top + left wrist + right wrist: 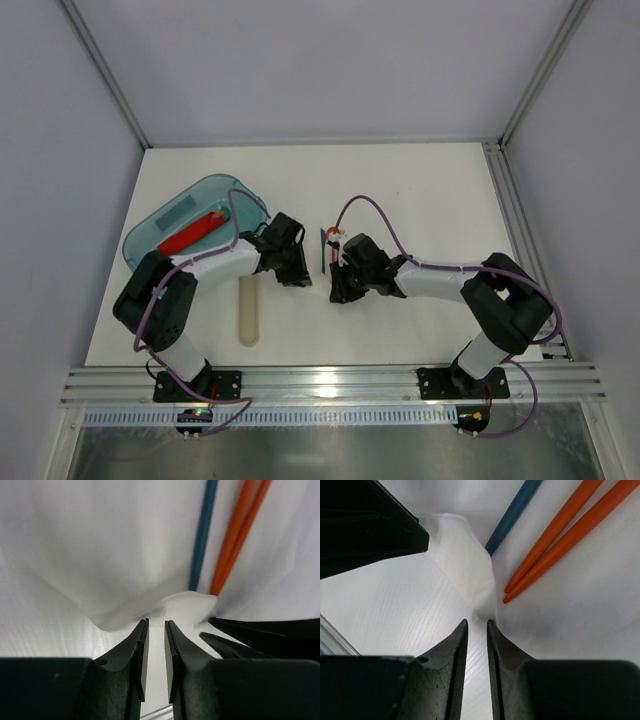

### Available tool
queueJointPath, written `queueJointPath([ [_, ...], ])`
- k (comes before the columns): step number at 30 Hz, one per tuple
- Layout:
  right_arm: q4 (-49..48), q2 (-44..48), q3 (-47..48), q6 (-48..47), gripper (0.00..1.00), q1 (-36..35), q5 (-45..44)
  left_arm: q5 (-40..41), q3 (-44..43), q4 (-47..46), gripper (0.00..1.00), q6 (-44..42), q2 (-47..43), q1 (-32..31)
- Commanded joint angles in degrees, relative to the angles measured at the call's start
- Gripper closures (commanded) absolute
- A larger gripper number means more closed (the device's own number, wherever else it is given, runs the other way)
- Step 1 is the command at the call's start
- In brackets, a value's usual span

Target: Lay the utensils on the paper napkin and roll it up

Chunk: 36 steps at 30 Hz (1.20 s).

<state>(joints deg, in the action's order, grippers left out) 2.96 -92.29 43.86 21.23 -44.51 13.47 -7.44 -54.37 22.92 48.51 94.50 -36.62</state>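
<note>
Nearest us, a pale flat stick [248, 312] lies alone. Beyond it, the left gripper [156, 622] and right gripper [477, 621] face each other. Each has its jaws a thin slit apart, and we cannot tell whether they pinch paper. At their tips the paper napkin [465, 560] curls up beside a teal utensil [512, 515] and two orange utensils [552, 532] lying on it. Farther left, a teal tray [215, 181] holds a red piece [195, 232].

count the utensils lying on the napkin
3, all on the napkin: a blue utensil by the lifted fold, an orange utensil next to it, and a second orange utensil alongside. More may be hidden outside the wrist views.
</note>
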Motion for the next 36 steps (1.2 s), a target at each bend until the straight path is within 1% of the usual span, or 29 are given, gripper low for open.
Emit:
queueJointPath([
  [1, 0.55, 0.18, 1.50, 0.56, 0.76, 0.21, 0.32, -5.11, -3.55, -4.01, 0.77, -1.23, -2.66, -0.12],
  [6, 0.64, 0.36, 1.50, 0.65, 0.76, 0.21, 0.32, -8.72, -6.01, -6.74, 0.77, -2.10, -0.55, -0.12],
  [15, 1.43, 1.50, 1.23, 0.04, 0.76, 0.22, -0.38, -11.28, -5.57, -11.58, 0.78, -2.28, 4.37, -0.12],
  [19, 1.70, 1.68, 1.23, -0.14, 0.76, 0.30, -0.73, -10.23, -5.57, -12.28, 0.78, -2.89, 4.64, -0.12],
  [25, 2.05, 2.37, 1.06, -0.32, 0.75, 0.39, -0.91, -8.12, -6.63, -10.53, 0.79, -4.82, 5.61, -0.12],
  [29, 3.10, 3.87, 1.23, -0.05, 0.70, 0.83, -0.99, -8.28, -6.63, -10.79, 0.80, -5.27, 6.22, -0.12],
  [33, 5.47, 5.19, 2.46, 0.74, 0.69, 1.80, -1.17, -8.90, -6.36, -11.49, 0.81, -5.71, 6.84, -0.12],
  [36, 6.35, 7.46, 2.73, 2.93, 0.64, 2.50, -2.04, -9.17, -6.36, -11.49, 0.82, -6.41, 7.45, -0.12],
])
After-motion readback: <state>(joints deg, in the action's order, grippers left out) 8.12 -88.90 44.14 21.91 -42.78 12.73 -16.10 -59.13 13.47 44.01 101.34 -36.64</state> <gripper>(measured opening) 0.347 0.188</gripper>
